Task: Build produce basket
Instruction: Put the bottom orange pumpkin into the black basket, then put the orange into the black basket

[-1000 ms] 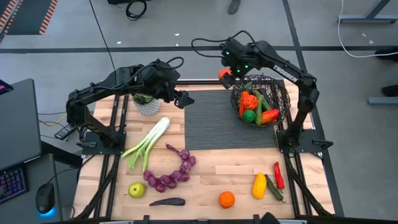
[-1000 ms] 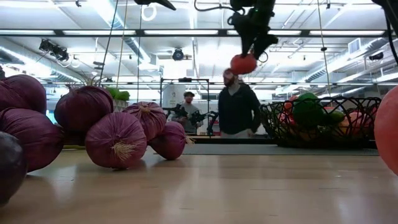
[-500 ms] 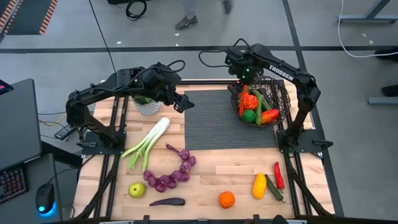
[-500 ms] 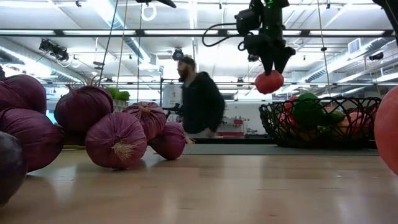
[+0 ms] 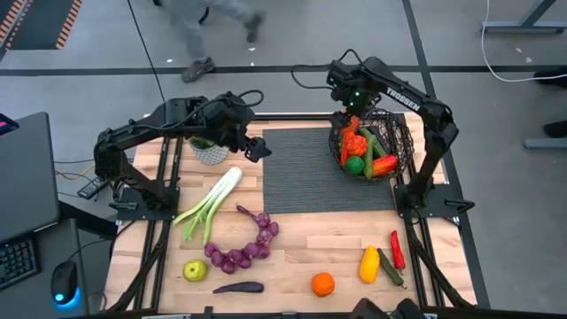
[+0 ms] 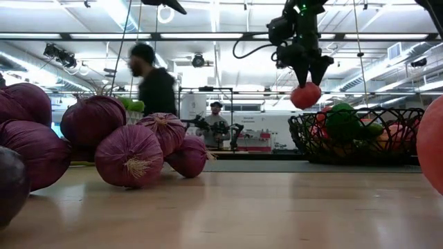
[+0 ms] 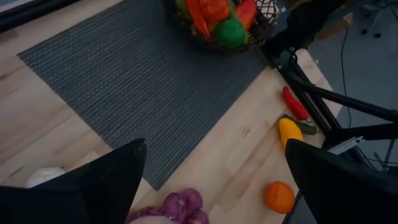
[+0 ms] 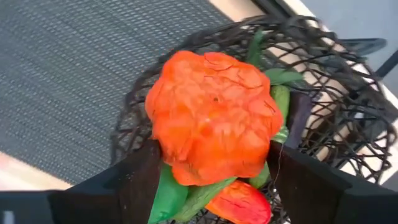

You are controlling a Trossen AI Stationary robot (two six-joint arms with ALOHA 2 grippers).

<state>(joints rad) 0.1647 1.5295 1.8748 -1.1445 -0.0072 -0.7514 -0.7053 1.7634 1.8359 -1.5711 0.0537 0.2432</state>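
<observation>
The basket, dark open wire mesh, stands at the far right end of the grey mat and holds several pieces of produce. My right gripper hangs above the basket's far-left rim, opening around an orange-red wrinkled fruit. My left gripper hovers open above the mat's far-left corner, with nothing between its fingers. On the bare wood lie a leek, a purple string of bulbs, a green apple, an aubergine, an orange, a yellow pepper and a red chilli. My right gripper is opening its two fingers around the orange-red fruit, on two opposite sides. The fingers come from above, pointing down. The fruit hangs below them, lifted clear, just above the basket's rim.
A small patterned pot with a green plant stands near the left gripper. A cucumber lies beside the pepper. In the low view the purple bulbs fill the near left. People move in the room beyond the table.
My right gripper has carried the orange-red fruit toward the table's right edge and downward, from beside the basket to above its rim. The fingers are now opening to release the fruit. A person has walked past behind the table.
</observation>
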